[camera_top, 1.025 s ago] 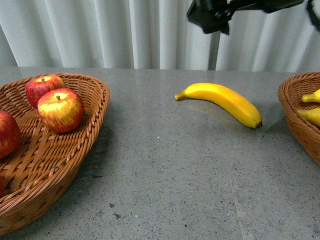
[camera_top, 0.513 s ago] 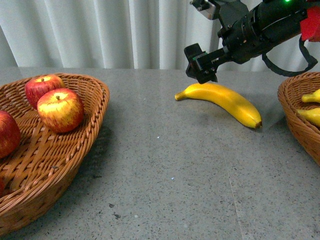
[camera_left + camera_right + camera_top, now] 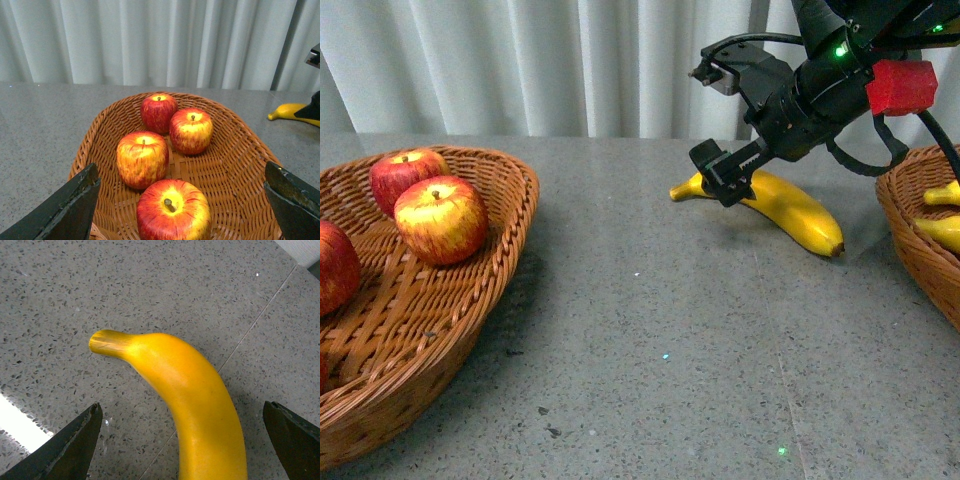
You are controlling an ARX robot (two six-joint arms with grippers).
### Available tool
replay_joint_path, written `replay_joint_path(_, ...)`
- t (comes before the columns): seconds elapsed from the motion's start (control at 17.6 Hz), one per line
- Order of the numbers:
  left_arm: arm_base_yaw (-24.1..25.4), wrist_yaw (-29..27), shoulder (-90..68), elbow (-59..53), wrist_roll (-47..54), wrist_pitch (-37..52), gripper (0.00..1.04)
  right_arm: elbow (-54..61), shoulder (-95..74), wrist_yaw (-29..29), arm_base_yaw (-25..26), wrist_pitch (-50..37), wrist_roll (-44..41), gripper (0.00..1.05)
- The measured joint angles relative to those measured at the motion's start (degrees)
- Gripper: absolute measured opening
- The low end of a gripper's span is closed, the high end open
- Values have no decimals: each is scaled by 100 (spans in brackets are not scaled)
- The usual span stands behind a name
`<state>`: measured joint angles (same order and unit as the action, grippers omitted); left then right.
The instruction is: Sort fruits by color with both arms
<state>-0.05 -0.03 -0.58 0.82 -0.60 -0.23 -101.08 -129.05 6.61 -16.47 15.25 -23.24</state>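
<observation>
A yellow banana lies on the grey table right of centre. My right gripper is open and low over its stem end. In the right wrist view the banana lies between the spread fingers of my right gripper, with neither finger touching it. Red-and-yellow apples sit in the left wicker basket. My left gripper is open and empty above that basket, over the nearest apple. It does not show in the front view.
A second wicker basket at the right edge holds two bananas. White curtains hang behind the table. The lone banana's stem end shows far right in the left wrist view.
My right arm has come down from the top of the front view to the banana's stem end, jaws still open. The fruits and baskets have not moved.
</observation>
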Motion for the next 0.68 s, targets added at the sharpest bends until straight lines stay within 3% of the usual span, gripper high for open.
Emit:
replay_joint_path(0.46,0,2,0,2,0,0,98,-645,-487,-520,-149,778,-57,98)
replay_joint_path(0.51,0,2,0,0,0,0,98,-645,-487,-538,-192,765,-17,93)
replay_joint_path(0.68,0,0,0,0,0,0,98,-616,-487,-374,-234,662,59,58)
